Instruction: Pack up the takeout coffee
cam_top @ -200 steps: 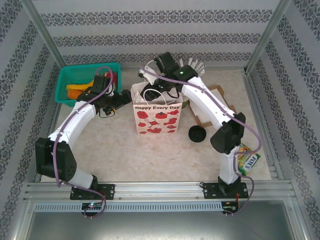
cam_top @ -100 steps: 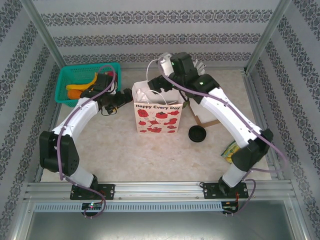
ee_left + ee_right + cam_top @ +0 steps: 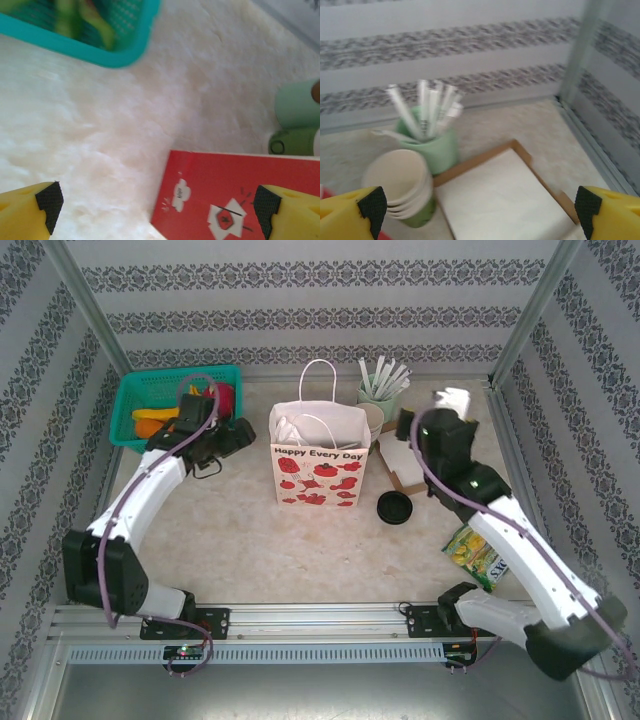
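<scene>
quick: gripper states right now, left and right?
Left gripper: open, holding nothing.
Right gripper: open, holding nothing.

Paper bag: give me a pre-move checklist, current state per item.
1. Left gripper open, nothing held: ok.
2. Right gripper open, nothing held: ok.
3. Paper bag upright, mouth open: ok.
4. Takeout coffee inside the bag: cannot tell, the inside is unreadable from above.
5. Right gripper clear of the bag, over the napkin tray: ok.
6. Stack of lidless cups upright: ok.
</scene>
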### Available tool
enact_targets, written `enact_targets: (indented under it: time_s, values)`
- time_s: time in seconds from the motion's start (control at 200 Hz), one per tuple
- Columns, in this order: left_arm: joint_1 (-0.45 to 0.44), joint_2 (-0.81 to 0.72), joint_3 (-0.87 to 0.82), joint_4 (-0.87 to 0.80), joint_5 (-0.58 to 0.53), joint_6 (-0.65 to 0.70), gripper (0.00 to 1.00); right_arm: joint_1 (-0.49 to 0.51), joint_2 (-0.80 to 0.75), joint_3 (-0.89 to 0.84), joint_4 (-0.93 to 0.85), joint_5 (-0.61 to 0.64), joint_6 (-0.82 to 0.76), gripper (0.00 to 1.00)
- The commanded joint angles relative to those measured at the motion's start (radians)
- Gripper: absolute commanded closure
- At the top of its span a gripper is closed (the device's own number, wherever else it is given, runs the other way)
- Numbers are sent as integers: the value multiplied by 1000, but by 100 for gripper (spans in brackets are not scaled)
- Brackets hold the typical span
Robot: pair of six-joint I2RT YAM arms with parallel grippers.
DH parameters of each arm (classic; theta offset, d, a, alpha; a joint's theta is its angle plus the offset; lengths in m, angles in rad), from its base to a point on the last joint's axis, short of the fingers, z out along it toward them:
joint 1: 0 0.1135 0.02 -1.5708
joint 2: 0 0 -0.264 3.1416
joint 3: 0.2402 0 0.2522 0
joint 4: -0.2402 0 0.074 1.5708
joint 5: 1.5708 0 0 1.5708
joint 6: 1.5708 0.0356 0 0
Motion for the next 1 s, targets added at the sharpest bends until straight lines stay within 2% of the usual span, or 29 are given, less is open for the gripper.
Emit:
enact_targets:
  time_s: [0.0, 0.1, 0.185, 0.315, 0.43, 0.505, 0.57, 0.659, 0.779, 0.864, 0.994]
  values:
    - [44, -87, -59, 54, -173, 61, 0, -112, -137, -141, 61, 60, 220, 2]
    - [65, -167, -142, 120, -347, 109, 0, -255, -251, -307, 87, -11, 357, 2]
    - [77, -234, -245, 211, -502, 141, 0, -336, -320, -439, 141, -52, 383, 2]
    - [95, -306, -423, 386, -666, 225, 0, -383, -328, -557, 174, -94, 291, 2]
    - [118, -325, -560, 543, -711, 294, 0, -400, -251, -613, 228, -160, 173, 2]
    - [118, -348, -668, 711, -674, 344, 0, -408, -183, -660, 357, -240, 67, 2]
    - [119, -335, -728, 817, -665, 380, 0, -439, -135, -632, 372, -343, 14, 2]
    - [130, -292, -753, 877, -648, 441, 0, -443, -71, -638, 462, -365, -63, 2]
    - [153, -188, -751, 953, -507, 517, 0, -450, 27, -629, 503, -426, -133, 2]
    - [156, -103, -728, 994, -346, 547, 0, -450, 89, -641, 585, -482, -164, 2]
    - [158, 45, -664, 1057, -296, 612, 1, -450, 199, -626, 684, -569, -193, 2]
